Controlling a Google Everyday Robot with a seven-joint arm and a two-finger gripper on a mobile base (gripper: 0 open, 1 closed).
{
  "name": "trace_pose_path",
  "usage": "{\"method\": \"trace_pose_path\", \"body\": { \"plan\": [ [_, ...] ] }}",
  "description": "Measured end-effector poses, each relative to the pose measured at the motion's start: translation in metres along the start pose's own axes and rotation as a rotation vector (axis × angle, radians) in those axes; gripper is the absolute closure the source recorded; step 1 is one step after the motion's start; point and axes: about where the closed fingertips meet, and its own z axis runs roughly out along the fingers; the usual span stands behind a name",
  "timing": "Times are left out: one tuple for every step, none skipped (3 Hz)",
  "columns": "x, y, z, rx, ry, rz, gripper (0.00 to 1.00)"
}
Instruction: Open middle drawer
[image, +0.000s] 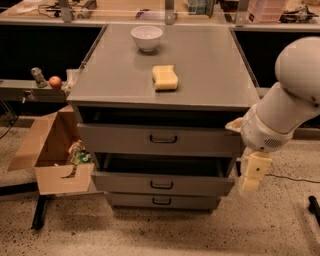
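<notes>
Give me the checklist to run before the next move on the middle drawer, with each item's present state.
1. Target found: the middle grey metal drawer sits below the taller grey drawer: ok.
2. Its small dark loop handle is in plain view with nothing over it: ok.
3. Gripper at the handle: not ok. It hangs beside the cabinet's right side, off the drawer front.
4. Drawer fully out: cannot tell. It stands forward with a dark gap above it.
5. Brown cardboard box apart from the drawer's left corner: cannot tell.
</notes>
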Motion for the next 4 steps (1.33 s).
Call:
{"method": "trace_pose_path", "body": {
  "plan": [
    [0.015,0.012,0.063,-0.07,-0.065,0.017,0.0],
    [0.015,0.012,0.063,-0.07,-0.065,0.017,0.0],
    [0.021,0.01,0.074,-0.061,-0.038,0.028,0.0],
    [0.04,0.008,0.122,-0.064,0.017,0.006,0.0]
  ]
}}
